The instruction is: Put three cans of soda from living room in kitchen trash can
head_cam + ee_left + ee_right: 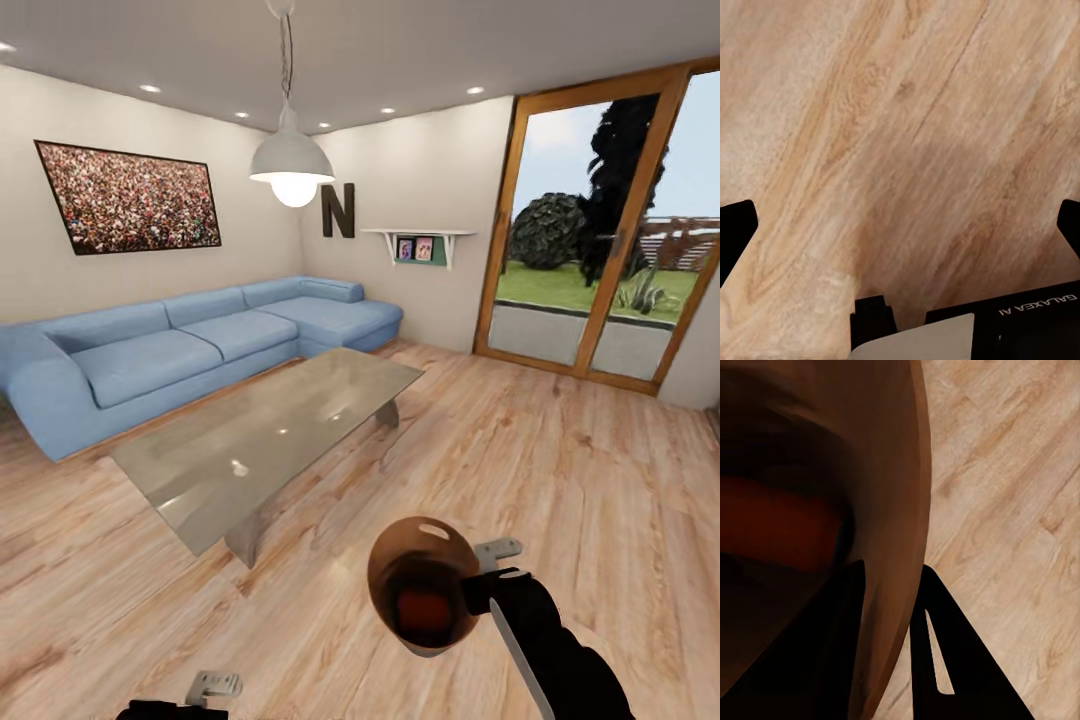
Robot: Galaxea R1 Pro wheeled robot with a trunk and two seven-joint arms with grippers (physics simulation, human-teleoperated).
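Right gripper [480,590] closed on rim of round bin with glossy copper-brown interior [425,570], fingers [937,660] straddling its wall [889,510]. Bin held above light wood plank floor [600,470]; orange object [425,605] inside. Left gripper [900,225] wide apart, empty.

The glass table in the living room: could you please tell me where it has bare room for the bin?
The low glass table shows bare glass end to end, bordered by the long blue corner sofa and light wood plank floor. Nothing crowds it.
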